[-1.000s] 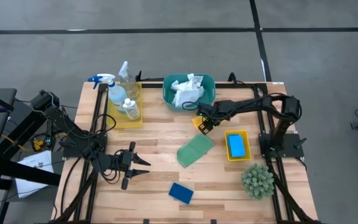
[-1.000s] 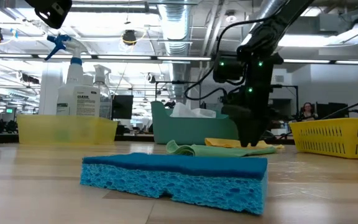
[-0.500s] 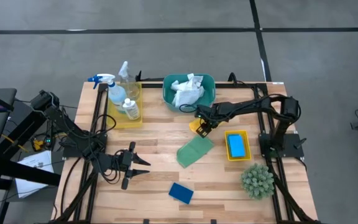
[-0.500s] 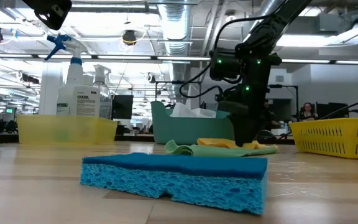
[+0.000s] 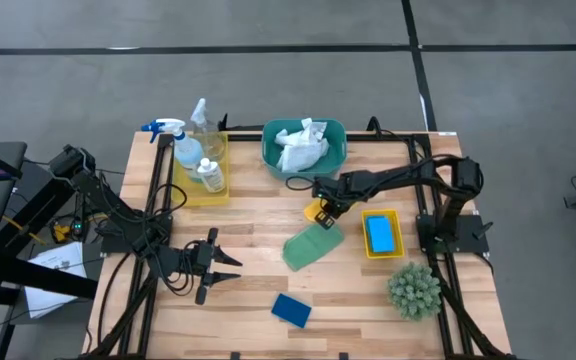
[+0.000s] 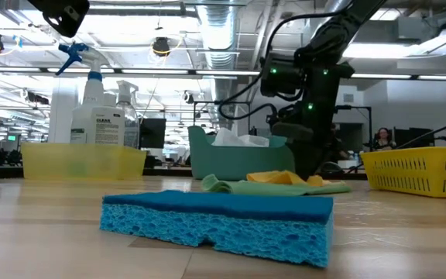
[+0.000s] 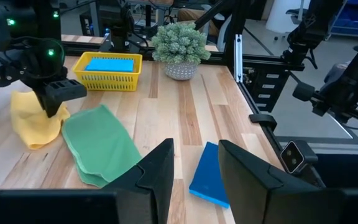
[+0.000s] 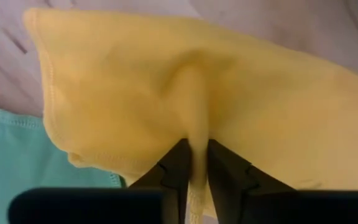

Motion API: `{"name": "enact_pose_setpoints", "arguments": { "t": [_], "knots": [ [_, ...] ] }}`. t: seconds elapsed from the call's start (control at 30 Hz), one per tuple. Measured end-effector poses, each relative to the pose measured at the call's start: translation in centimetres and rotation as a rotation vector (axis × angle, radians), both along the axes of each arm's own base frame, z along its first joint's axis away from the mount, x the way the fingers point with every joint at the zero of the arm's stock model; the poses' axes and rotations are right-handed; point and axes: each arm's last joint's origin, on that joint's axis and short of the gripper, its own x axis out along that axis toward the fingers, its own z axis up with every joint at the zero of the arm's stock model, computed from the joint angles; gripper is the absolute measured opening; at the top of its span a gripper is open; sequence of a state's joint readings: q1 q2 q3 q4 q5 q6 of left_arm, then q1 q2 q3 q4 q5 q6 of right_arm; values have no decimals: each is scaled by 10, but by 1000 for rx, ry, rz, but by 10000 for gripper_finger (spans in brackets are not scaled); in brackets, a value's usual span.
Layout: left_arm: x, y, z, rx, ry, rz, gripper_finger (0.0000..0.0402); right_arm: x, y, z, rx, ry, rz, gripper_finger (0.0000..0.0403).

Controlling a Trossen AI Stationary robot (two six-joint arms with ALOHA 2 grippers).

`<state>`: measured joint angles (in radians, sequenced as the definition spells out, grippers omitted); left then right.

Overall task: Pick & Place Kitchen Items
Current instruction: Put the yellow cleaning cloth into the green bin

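Yellow cloth (image 8: 166, 93), overlapping green cloth's (image 8: 17, 168) edge, pinched by right gripper (image 8: 194, 163).

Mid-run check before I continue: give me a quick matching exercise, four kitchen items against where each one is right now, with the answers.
Items:
1. yellow cloth
2. light-blue sponge
3. white cloth
4. dark-blue sponge

Places:
A. in the teal basin
B. loose on the table's front part
C. pinched in the right gripper
D. in the small yellow tray

Pairs: 1-C, 2-D, 3-A, 4-B
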<state>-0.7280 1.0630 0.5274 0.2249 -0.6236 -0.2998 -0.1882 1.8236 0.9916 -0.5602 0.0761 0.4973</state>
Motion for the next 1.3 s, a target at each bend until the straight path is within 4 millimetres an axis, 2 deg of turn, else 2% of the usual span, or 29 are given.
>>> {"name": "enact_pose_setpoints", "arguments": {
  "t": [0.27, 0.47, 1.03, 1.17, 1.3],
  "knots": [
    [0, 0, 0, -5, 0, 1, 122, 2, 11, 0, -30, 2, 13, 7],
    [0, 0, 0, -5, 0, 1, 122, -2, 22, 13, -83, -10, 32, 4],
    [0, 0, 0, -6, -2, 1, 122, -25, 31, 118, -226, -432, 19, 1],
    [0, 0, 1, -9, -5, 1, 122, -28, 30, 135, -247, -538, 26, 1],
    [0, 0, 2, -18, -15, 1, 122, -29, 23, 144, -270, -597, 19, 0]
  ]
}}
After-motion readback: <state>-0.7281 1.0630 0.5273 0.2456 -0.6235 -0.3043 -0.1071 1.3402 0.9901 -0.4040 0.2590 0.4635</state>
